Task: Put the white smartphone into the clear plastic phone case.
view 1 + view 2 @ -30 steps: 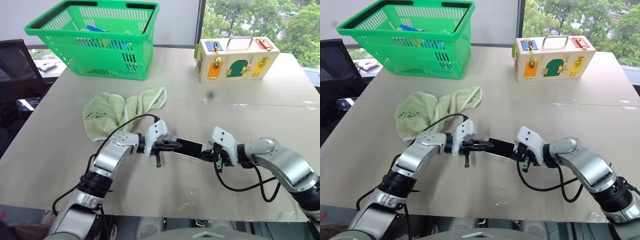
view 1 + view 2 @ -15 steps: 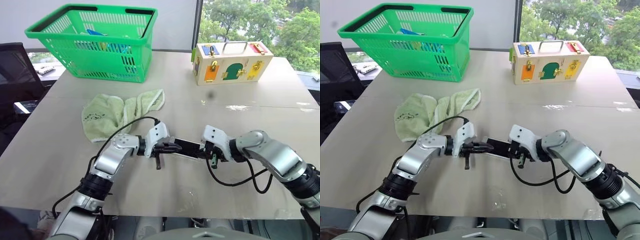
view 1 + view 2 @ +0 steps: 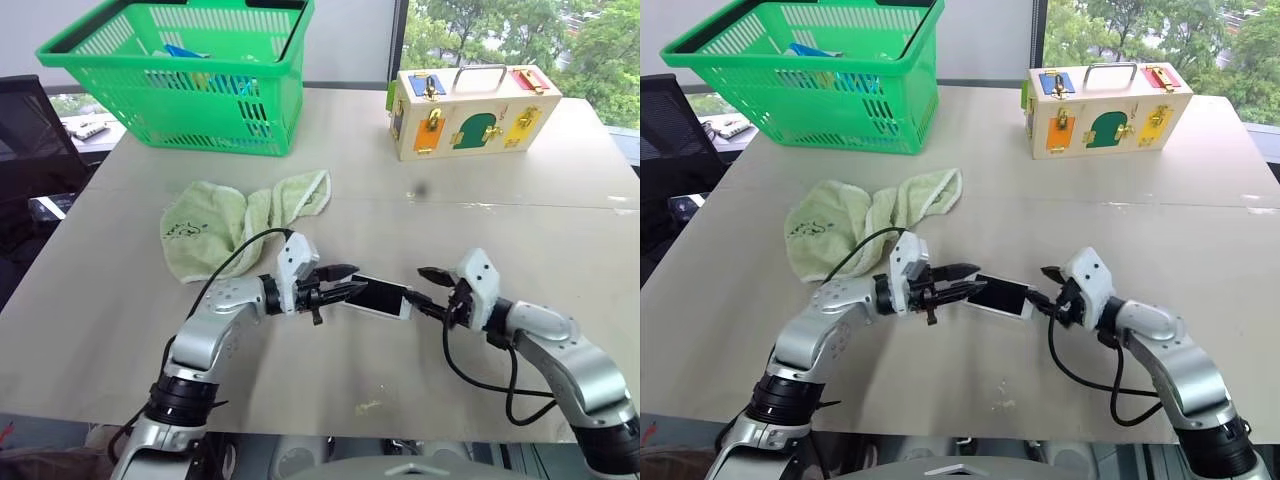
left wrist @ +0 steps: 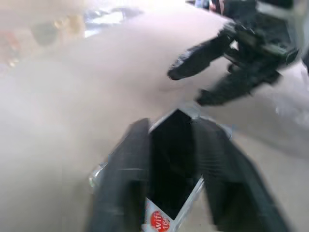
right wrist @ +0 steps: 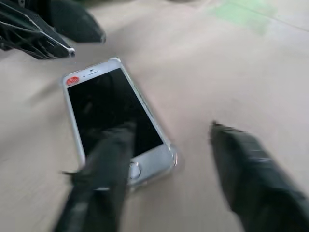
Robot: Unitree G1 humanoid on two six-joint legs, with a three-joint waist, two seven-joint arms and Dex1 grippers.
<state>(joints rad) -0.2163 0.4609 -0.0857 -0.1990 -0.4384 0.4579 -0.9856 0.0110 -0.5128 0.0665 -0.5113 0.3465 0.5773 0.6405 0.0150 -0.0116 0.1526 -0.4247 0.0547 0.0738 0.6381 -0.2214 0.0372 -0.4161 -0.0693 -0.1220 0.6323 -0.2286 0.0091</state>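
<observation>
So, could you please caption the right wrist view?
White smartphone lying on the table, with both open grippers at its ends.

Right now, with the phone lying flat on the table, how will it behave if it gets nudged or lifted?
The white smartphone looks stiff and flat, so it should slide rather than roll or tip. Its glossy screen and the clear plastic phone case rim around it suggest a slippery grip. It lies low on the table, so getting under an edge is probably awkward.
</observation>
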